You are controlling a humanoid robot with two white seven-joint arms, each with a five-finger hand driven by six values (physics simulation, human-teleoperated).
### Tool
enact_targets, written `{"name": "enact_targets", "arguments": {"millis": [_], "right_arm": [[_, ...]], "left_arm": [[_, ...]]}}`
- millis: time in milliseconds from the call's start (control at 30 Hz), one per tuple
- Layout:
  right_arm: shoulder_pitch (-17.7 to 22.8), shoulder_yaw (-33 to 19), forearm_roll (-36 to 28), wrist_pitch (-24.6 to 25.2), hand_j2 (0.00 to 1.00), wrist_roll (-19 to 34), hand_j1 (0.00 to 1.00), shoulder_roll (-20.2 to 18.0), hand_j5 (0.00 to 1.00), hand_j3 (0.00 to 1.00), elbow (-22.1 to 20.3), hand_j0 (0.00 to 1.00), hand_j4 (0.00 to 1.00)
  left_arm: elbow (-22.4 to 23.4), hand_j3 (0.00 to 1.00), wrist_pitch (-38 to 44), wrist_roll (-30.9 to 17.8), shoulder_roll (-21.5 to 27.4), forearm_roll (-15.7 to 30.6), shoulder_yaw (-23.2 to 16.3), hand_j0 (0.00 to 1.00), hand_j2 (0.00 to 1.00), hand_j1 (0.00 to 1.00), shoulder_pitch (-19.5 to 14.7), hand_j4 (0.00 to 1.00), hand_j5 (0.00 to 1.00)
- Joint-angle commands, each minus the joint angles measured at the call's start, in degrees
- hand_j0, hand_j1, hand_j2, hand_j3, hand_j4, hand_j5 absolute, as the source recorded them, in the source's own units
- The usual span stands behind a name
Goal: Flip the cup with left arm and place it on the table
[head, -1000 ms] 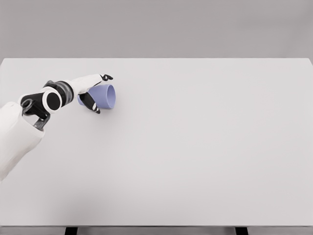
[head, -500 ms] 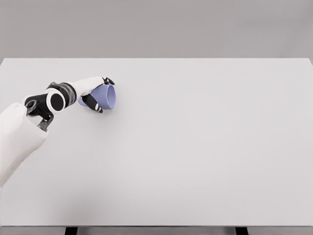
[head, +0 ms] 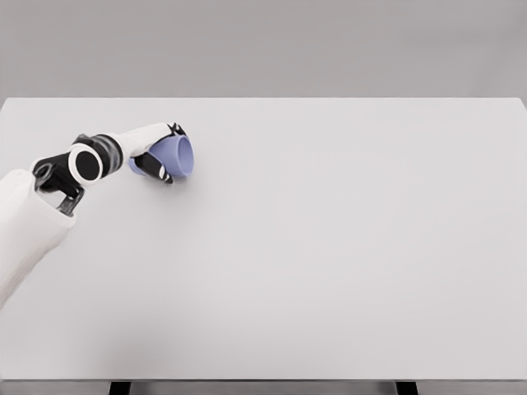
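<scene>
Your left hand (head: 158,151) is clenched around the cup (head: 175,156), with fingers (head: 159,170) wrapped over its body from above and below. The cup is pale blue-violet and lies on its side, mouth pointing toward the picture's right. It sits at the far left of the white table (head: 329,247), close to the far edge; you cannot tell whether it touches the surface. The left arm (head: 33,222) enters from the lower left.
</scene>
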Motion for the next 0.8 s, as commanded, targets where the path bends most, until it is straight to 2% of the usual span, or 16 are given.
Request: {"name": "enact_targets", "arguments": {"millis": [0,100,200,267,367,500,667,767], "right_arm": [[0.00,0.03,0.00,-0.02,1.00,0.01,1.00,0.00,1.00,1.00,0.00,1.00,1.00],[0.00,0.03,0.00,0.07,1.00,0.01,1.00,0.00,1.00,1.00,0.00,1.00,1.00],[0.00,-0.05,0.00,-0.02,1.00,0.01,1.00,0.00,1.00,1.00,0.00,1.00,1.00],[0.00,0.03,0.00,-0.02,1.00,0.01,1.00,0.00,1.00,1.00,0.00,1.00,1.00],[0.00,-0.05,0.00,-0.02,1.00,0.01,1.00,0.00,1.00,1.00,0.00,1.00,1.00],[0.00,0.03,0.00,-0.02,1.00,0.01,1.00,0.00,1.00,1.00,0.00,1.00,1.00],[0.00,0.03,0.00,-0.02,1.00,0.01,1.00,0.00,1.00,1.00,0.00,1.00,1.00],[0.00,-0.05,0.00,-0.02,1.00,0.01,1.00,0.00,1.00,1.00,0.00,1.00,1.00]], "left_arm": [[-0.22,0.34,-0.93,0.07,0.38,3.36,3.11,0.34,0.34,0.34,0.00,0.34,0.34],[0.04,0.33,-7.69,0.07,1.43,7.67,5.74,0.33,0.33,0.33,0.35,0.33,0.33],[0.57,0.33,-18.23,0.07,2.66,11.71,9.08,0.33,0.33,0.33,0.97,0.33,0.33],[4.78,0.33,-25.97,0.07,2.57,13.91,12.25,0.33,0.33,0.33,1.14,0.33,0.33],[8.91,0.33,-30.90,0.07,2.22,16.37,16.11,0.33,0.33,0.33,1.85,0.33,0.33],[17.70,0.33,-42.85,0.07,2.05,24.90,16.29,0.33,0.33,0.33,1.85,0.33,0.33],[18.23,0.34,-51.99,0.07,2.57,33.77,16.29,0.34,0.34,0.34,4.30,0.34,0.34],[22.45,0.34,-59.10,0.07,2.57,37.99,16.20,0.34,0.34,0.34,4.48,0.34,0.34]]}}
